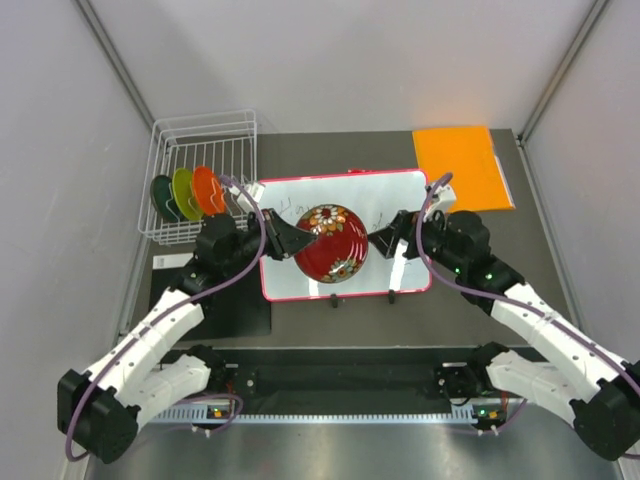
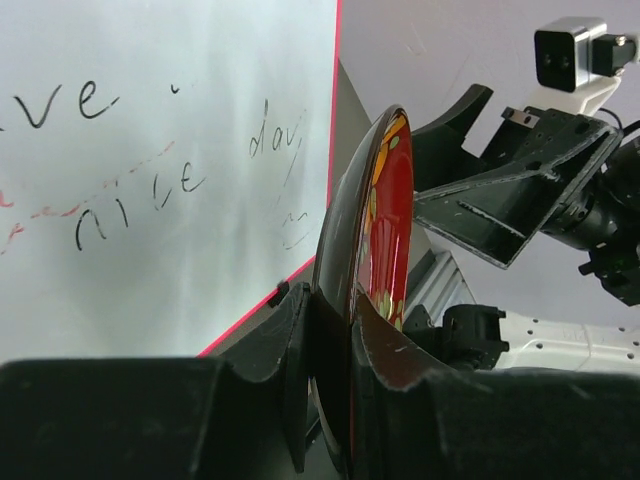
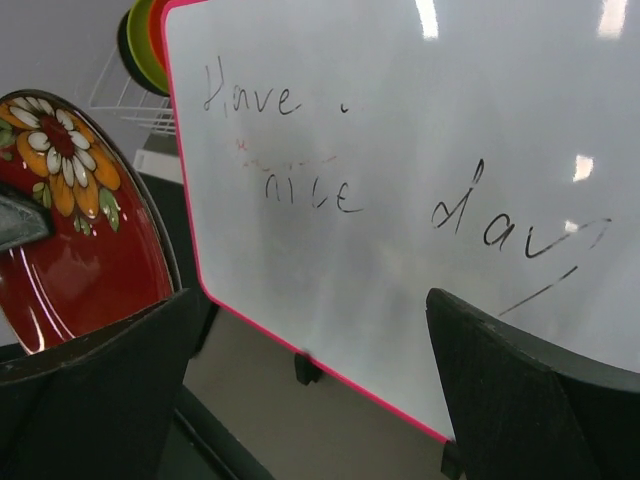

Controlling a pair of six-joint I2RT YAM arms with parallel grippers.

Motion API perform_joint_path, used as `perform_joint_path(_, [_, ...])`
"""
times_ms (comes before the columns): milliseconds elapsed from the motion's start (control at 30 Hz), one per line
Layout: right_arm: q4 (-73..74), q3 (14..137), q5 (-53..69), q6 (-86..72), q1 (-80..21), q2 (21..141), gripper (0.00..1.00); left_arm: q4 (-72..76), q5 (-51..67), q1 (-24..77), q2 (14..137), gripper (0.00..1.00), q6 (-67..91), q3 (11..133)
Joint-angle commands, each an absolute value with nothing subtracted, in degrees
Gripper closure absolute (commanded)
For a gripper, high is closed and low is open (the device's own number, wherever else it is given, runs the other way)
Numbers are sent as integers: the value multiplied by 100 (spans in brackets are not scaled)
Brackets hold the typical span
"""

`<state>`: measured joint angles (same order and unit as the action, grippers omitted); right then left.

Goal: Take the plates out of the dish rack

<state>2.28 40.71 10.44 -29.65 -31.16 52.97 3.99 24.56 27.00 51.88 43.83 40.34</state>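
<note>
My left gripper [image 1: 296, 240] is shut on the rim of the dark red floral plate [image 1: 331, 243] and holds it above the whiteboard [image 1: 400, 200]. In the left wrist view the plate [image 2: 385, 230] stands edge-on between my fingers [image 2: 290, 340]. My right gripper [image 1: 385, 238] is open and empty just right of the plate. The plate also shows in the right wrist view [image 3: 70, 230]. The white wire dish rack [image 1: 200, 170] at the far left holds the orange plate [image 1: 208, 190], the lime green plate [image 1: 184, 192] and the dark green plate [image 1: 162, 198] upright.
The red-framed whiteboard with handwriting lies in the middle of the table, also in the right wrist view [image 3: 420, 180]. A flat orange sheet [image 1: 462, 165] lies at the back right. Grey walls stand on both sides.
</note>
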Motion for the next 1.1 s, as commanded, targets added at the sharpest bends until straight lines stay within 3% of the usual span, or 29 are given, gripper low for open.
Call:
perform_joint_path(0, [-580,3911,1248,-3252,-3410,5273,2,1546,2294,2970,5414,100,4483,4061])
perform_joint_path(233, [-800,3718,1231,-3393,-3735,5370,5,1829,1987,3243,5836,100,4404,4025])
perform_joint_path(400, [333,3876,-295,-3112,-3779,4581,3,1486,1540,3234,5731,100,4166,4043])
perform_joint_path(533, [764,3964,-615,-3050,-3779,4175,2,1371,1406,3234,5669,100,4087,4052])
perform_joint_path(667, [809,3990,-484,-3032,-3779,4183,2,1598,1502,3234,5722,100,4201,3982])
perform_joint_path(1067, [-1116,3270,694,-3454,-3779,4957,5,2663,2153,3410,6073,100,4930,3613])
